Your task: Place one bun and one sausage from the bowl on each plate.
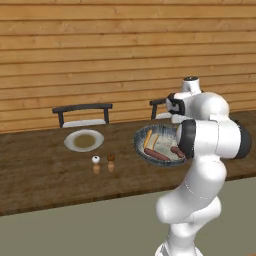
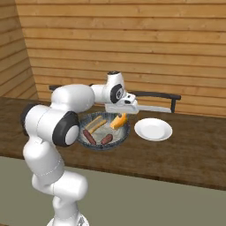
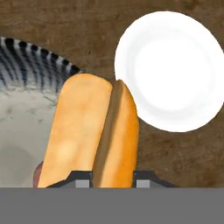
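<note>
My gripper (image 2: 120, 115) is shut on an orange-tan split bun (image 2: 118, 120), which hangs tilted just above the right side of the dark grey-blue bowl (image 2: 125, 132). In the hand view the bun (image 3: 94, 133) stands between the gripper's (image 3: 113, 180) dark fingertips (image 3: 78, 179), over the bowl's striped rim (image 3: 35, 61). A white plate (image 2: 153, 129) lies right of the bowl, apart from it, and shows again as the plate (image 3: 170, 70). Another bun (image 2: 95, 124) and two sausages (image 2: 89, 137) (image 2: 107, 139) lie in the bowl. A second plate (image 1: 84, 140) with a tan centre sits left of the bowl (image 1: 142, 150).
Salt and pepper shakers (image 1: 96, 164) (image 1: 110, 162) stand on the dark wooden counter (image 1: 40, 170) between the left plate and the bowl. Two dark chairs (image 1: 82, 112) (image 2: 154, 99) stand behind the counter against a wooden plank wall.
</note>
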Controlling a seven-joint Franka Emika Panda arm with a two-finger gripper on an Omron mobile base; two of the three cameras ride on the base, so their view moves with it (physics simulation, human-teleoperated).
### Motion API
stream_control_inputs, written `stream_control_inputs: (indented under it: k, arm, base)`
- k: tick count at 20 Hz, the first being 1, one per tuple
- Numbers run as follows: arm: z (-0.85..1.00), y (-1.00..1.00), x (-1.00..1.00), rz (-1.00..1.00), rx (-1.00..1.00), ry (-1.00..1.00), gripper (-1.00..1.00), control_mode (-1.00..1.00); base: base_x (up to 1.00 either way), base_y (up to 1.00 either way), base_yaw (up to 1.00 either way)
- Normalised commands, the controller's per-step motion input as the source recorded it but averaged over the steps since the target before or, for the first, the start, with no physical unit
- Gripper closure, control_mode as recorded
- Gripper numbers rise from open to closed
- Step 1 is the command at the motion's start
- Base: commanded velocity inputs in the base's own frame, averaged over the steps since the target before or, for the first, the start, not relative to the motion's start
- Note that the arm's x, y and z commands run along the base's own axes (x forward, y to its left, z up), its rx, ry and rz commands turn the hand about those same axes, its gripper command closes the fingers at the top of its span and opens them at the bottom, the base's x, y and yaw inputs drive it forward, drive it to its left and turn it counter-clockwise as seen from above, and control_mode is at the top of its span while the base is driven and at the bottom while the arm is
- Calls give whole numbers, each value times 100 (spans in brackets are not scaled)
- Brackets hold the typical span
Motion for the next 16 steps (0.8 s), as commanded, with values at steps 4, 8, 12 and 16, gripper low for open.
stream_control_inputs:
  k: [4, 8, 12, 16]
  arm:
    - [18, -100, 0, 20, 0, 0, 100, -100]
    - [14, -100, 17, 23, 16, 6, 100, -100]
    - [14, -96, 46, 21, 25, 15, 100, -100]
    - [-10, -87, 70, 23, 25, 9, 100, -100]
  base:
    - [0, 0, 0]
    - [0, 0, 0]
    - [0, 0, 0]
    - [0, 0, 0]
